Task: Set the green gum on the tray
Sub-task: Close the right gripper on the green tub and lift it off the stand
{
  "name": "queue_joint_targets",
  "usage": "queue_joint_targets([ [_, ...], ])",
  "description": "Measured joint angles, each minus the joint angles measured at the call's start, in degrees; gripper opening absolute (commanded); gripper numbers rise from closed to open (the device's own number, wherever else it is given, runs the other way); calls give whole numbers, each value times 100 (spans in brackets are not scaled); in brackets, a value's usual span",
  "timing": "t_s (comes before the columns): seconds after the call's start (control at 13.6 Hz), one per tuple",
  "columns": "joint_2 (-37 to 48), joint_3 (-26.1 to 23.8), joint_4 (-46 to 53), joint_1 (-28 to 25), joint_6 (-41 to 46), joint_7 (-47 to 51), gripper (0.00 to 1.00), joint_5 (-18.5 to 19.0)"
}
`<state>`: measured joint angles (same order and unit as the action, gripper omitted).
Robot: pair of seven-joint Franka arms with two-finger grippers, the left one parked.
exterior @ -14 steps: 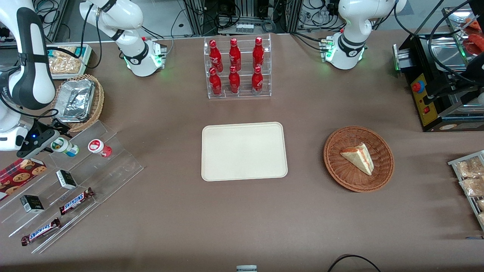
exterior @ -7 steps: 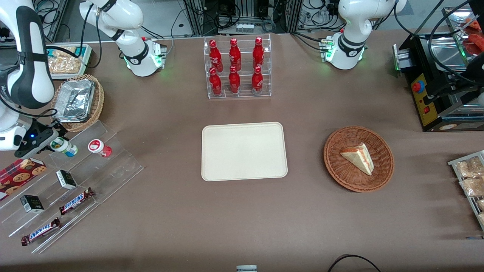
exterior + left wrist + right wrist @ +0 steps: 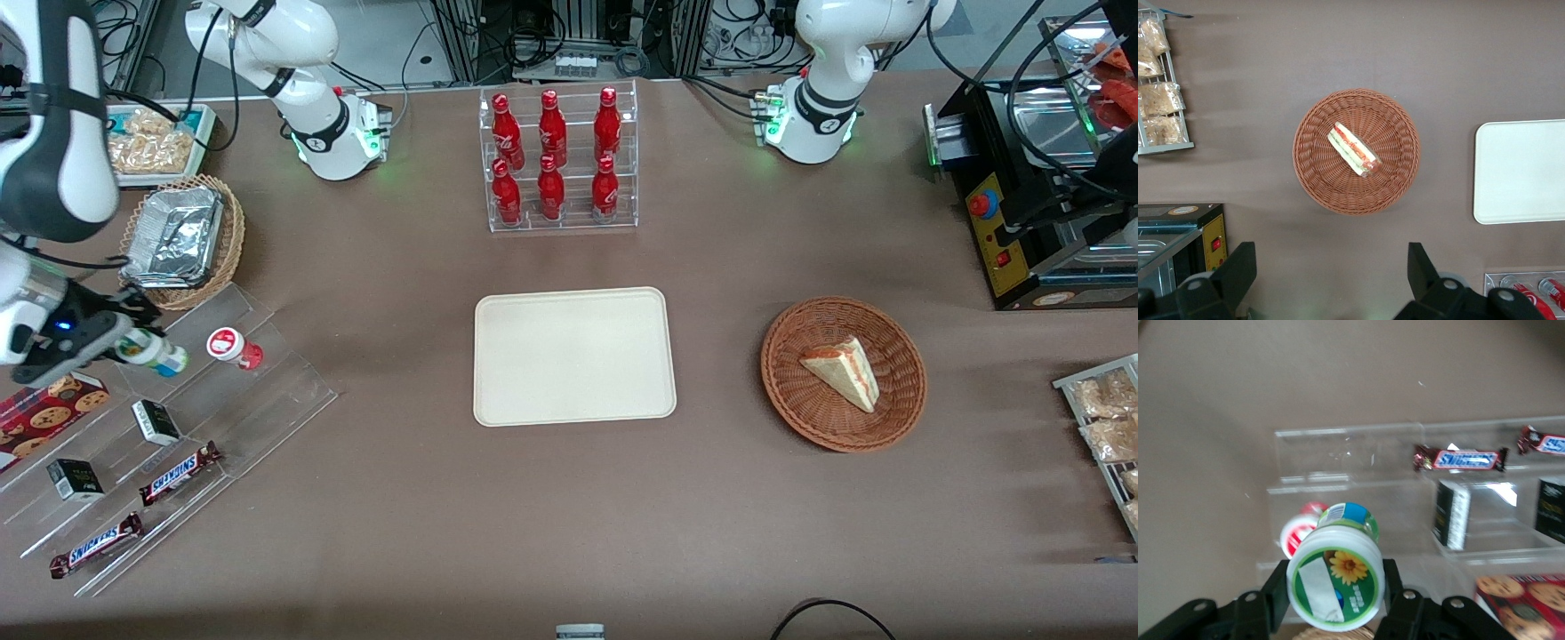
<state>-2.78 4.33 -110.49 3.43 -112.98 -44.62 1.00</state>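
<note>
Green-and-white lid toward my wrist camera: the green gum (image 3: 1335, 586) sits between the two black fingers (image 3: 1271, 595) of the gripper (image 3: 133, 342), which are closed against the sides of its lid. From the front I see the bottle (image 3: 156, 353) tilted, its teal-and-white body poking out of the gripper over the upper step of the clear acrylic stand (image 3: 222, 391), at the working arm's end of the table. I can't tell whether its base touches the step.

Just beside it on that step is the red-lidded bottle (image 3: 233, 347), apart from the gripper; my wrist camera shows it (image 3: 1300, 526) partly hidden by the green one. On the lower steps, nearer the front camera, lie two small dark boxes (image 3: 155, 421) and two Snickers bars (image 3: 180, 472). A red cookie packet (image 3: 44, 412) lies next to the stand, close under the gripper.

Above the stand in the front view, a wicker basket (image 3: 227, 240) holds a foil container (image 3: 178, 236).

The tray (image 3: 573, 356) lies flat mid-table, well apart from the gum, cream and bare. A clear rack of red bottles (image 3: 558, 160) stands farther from the front camera than the tray. Toward the parked arm's end, a second wicker basket (image 3: 902, 351) holds a wedge of sandwich (image 3: 843, 372), and a black machine (image 3: 1022, 213) sits at the table's edge there.
</note>
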Motion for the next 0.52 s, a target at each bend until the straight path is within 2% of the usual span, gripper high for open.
queue_joint_targets([
  [0.22, -116, -18, 0, -778, 14, 1225, 0, -35],
  [0.52, -468, -29, 1, -1779, 18, 2964, 0, -483],
])
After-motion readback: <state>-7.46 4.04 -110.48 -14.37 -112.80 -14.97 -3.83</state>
